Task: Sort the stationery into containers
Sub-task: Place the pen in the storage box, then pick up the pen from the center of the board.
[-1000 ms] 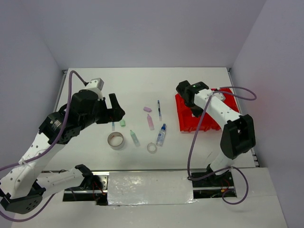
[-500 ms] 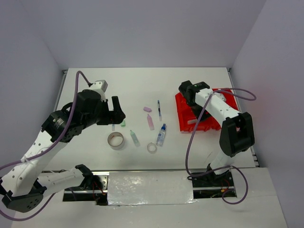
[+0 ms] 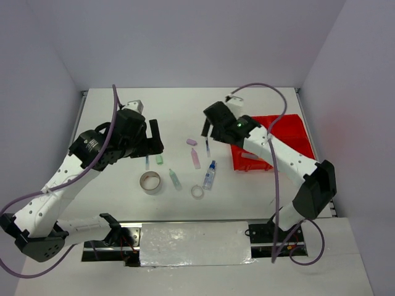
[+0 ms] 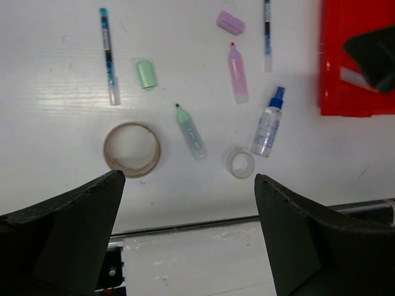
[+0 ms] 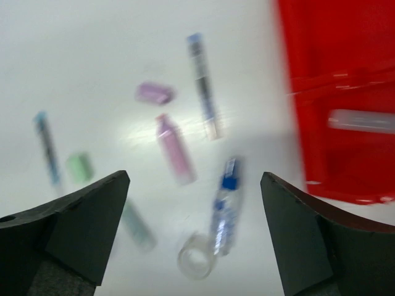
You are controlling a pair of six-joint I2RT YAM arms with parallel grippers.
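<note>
Black left gripper [image 4: 188,182] hangs above the white table [image 4: 55,123], fingers spread wide with nothing between them. Directly below it in the left wrist view are the flat beige tape roll [image 4: 107,148] and, just right of that, the green stubby marker [image 4: 190,132], lying tilted and apart from the roll. The small clear tape ring [image 4: 239,163] lies just beside the base of the clear bottle with blue cap [image 4: 268,123]; I cannot tell if they touch. Farther out are the teal-tipped thin pen [image 4: 108,55] with the small green eraser [image 4: 145,74] just beside it, not touching. Next come the pink stubby marker [image 4: 237,74], the purple eraser [image 4: 230,23] beyond its tip, and the blue-banded thin pen [image 4: 266,34] beside them. All nine items lie on the table, outside the red plastic tray [image 4: 345,92], which is at the right, near the bottle. A pale translucent tube [image 5: 361,120] lies in the tray's near-left compartment. The black right gripper [image 5: 196,185] is also spread wide and holds nothing. In the top view it hangs left of the tray, over the far end of the blue-banded pen. The right wrist view is blurred but shows the same spread of items below it.
</note>
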